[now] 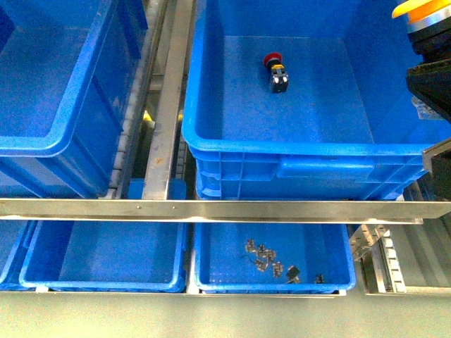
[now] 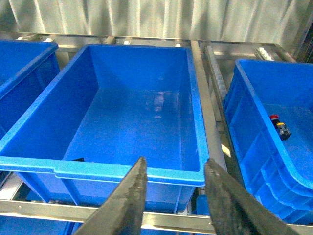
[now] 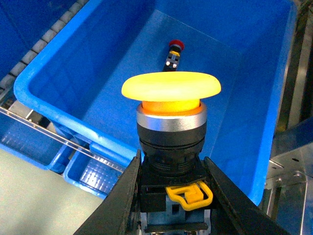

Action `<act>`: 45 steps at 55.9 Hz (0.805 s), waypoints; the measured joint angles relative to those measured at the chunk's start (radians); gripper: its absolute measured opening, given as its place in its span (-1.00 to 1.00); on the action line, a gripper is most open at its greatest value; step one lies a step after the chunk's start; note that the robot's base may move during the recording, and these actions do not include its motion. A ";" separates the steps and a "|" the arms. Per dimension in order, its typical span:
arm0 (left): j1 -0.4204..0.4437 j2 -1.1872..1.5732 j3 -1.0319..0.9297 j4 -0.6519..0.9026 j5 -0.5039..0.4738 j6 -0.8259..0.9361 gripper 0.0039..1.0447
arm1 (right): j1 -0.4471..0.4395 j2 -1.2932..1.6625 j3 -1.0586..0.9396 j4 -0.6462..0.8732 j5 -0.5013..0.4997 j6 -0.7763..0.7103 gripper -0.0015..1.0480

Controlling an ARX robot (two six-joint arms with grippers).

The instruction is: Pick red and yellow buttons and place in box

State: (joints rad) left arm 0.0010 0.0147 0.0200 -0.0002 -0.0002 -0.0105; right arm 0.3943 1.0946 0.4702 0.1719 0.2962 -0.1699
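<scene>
The red button (image 1: 275,71) lies on its side on the floor of the box (image 1: 232,143), a deep blue crate at centre right in the front view. The right wrist view shows the same red button (image 3: 174,51) far below. My right gripper (image 3: 172,160) is shut on the black body of the yellow button (image 3: 171,87), held upright above the box (image 3: 63,116), inside its near rim. That yellow cap (image 1: 423,8) shows at the front view's top right corner. My left gripper (image 2: 176,162) is open and holds nothing, short of the near rim of a neighbouring crate (image 2: 98,169).
A second deep blue crate (image 1: 42,144) stands left of the box, with a metal roller rail (image 1: 165,105) between them. Below a steel bar (image 1: 211,209) sit shallow blue trays; one tray (image 1: 204,260) holds several small metal parts (image 1: 271,262).
</scene>
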 joint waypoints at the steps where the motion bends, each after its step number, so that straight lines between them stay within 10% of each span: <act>1: 0.000 0.000 0.000 0.000 0.000 0.000 -0.11 | 0.000 0.000 0.000 0.000 0.000 0.000 -0.49; 18: 0.000 0.000 0.000 0.000 0.000 0.000 0.88 | 0.000 0.003 0.002 0.000 0.020 0.008 -0.49; 45: 0.000 0.000 0.000 0.000 0.000 0.002 0.85 | -0.003 0.118 0.060 0.054 -0.035 -0.003 -0.49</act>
State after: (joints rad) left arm 0.0010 0.0147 0.0200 -0.0002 -0.0002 -0.0086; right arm 0.3916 1.2125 0.5297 0.2260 0.2607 -0.1726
